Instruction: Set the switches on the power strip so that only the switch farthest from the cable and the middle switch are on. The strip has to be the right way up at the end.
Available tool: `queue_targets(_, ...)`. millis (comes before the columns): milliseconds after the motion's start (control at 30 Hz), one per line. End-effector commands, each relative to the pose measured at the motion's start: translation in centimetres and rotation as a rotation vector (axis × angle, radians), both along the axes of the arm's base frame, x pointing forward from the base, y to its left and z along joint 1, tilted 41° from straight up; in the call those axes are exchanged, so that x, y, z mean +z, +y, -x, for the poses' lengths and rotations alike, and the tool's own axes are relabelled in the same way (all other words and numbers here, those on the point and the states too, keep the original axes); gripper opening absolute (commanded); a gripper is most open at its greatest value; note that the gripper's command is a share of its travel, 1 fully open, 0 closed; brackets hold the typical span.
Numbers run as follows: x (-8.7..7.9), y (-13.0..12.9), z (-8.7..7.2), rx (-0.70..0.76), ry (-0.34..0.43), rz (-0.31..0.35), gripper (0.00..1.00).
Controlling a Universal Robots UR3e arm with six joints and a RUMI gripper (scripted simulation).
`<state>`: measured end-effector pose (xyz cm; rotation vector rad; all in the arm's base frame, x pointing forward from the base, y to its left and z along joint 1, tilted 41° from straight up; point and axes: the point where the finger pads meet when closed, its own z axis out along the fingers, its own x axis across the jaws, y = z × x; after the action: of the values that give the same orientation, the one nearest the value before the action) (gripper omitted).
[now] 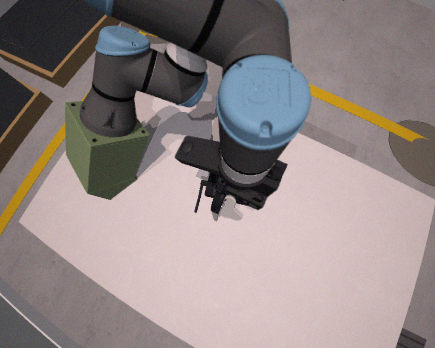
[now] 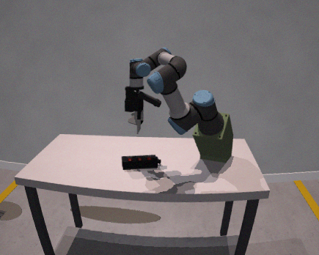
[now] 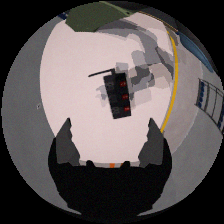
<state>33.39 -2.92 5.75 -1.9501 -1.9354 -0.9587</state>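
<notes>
The black power strip point(image 2: 140, 162) lies the right way up on the white table, its three switches showing red. In the wrist view the power strip point(image 3: 119, 96) lies well below the fingers, with its thin black cable point(image 3: 99, 74) leaving the far end. In the top view the arm hides most of the strip; only the cable point(image 1: 199, 196) shows. My gripper point(image 2: 137, 122) hangs high above the table, behind and above the strip, open and empty. Its two dark fingers frame the bottom of the wrist view.
The green arm base point(image 2: 213, 138) stands on the table's right rear part. The arm's shadows fall on the table to the right of the strip. Yellow floor lines point(image 1: 365, 116) run around the table.
</notes>
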Motion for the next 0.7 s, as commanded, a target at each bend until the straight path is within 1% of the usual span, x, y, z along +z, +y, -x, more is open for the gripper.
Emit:
queue_targets(0,-0.03,-0.04,-0.08,0.029,-0.024,0.013,1.00)
queue_targets(200,-0.17,0.02,-0.19,0.093,-0.073,0.037,1.00)
queue_targets(367,-0.32,0.10,-0.34,0.170,-0.132,0.066,1.00)
queue_targets(433,-0.32,0.10,-0.34,0.170,-0.132,0.066,1.00)
queue_targets(667,-0.58,0.26,-0.65,0.314,-0.242,0.121,1.00)
